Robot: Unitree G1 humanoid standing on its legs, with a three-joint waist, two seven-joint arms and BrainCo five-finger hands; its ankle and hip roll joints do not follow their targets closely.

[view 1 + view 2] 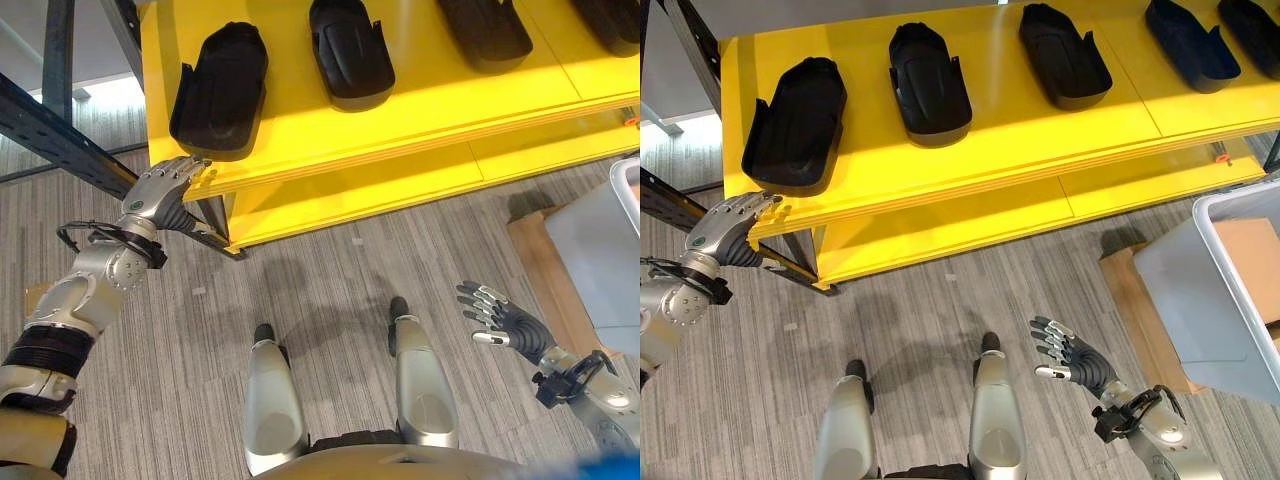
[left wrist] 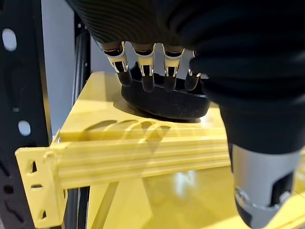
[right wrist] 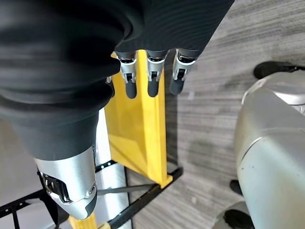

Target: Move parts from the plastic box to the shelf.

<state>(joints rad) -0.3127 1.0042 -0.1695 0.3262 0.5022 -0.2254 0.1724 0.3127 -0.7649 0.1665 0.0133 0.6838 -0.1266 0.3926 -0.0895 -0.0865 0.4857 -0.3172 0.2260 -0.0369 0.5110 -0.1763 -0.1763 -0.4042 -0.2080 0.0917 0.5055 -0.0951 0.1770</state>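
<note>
In the left eye view, four moulded black plastic shoe-shaped parts lie in a row on the top board of the bright yellow metal shelf [image 1: 420,110], spaced apart so that each has its own place; the leftmost black part [image 1: 220,90] sits near the shelf's left end. The left hand [image 1: 165,190] hangs at the front corner of that board, just below and beside this part, its fingers [image 1: 195,172] relaxed and holding nothing, which I judge to mean the part is already set down and released. The right hand [image 1: 500,320] hovers high over the grey carpeted floor [image 1: 330,270], well apart from the shelf, fingers spread and empty, probably free for the next pick. In the right eye view, the translucent grey plastic box [image 1: 1230,290] stands on a brown cardboard sheet [image 1: 1140,310] to the robot's right, near the right hand; whether any parts remain inside it I cannot tell. The left wrist view looks past the loosely extended fingers at the black part resting flat on the yellow board, just beyond the fingertips and not gripped. The right wrist view shows that hand's fingers straight and carrying nothing, with the yellow shelf edge and the floor beyond them.
</note>
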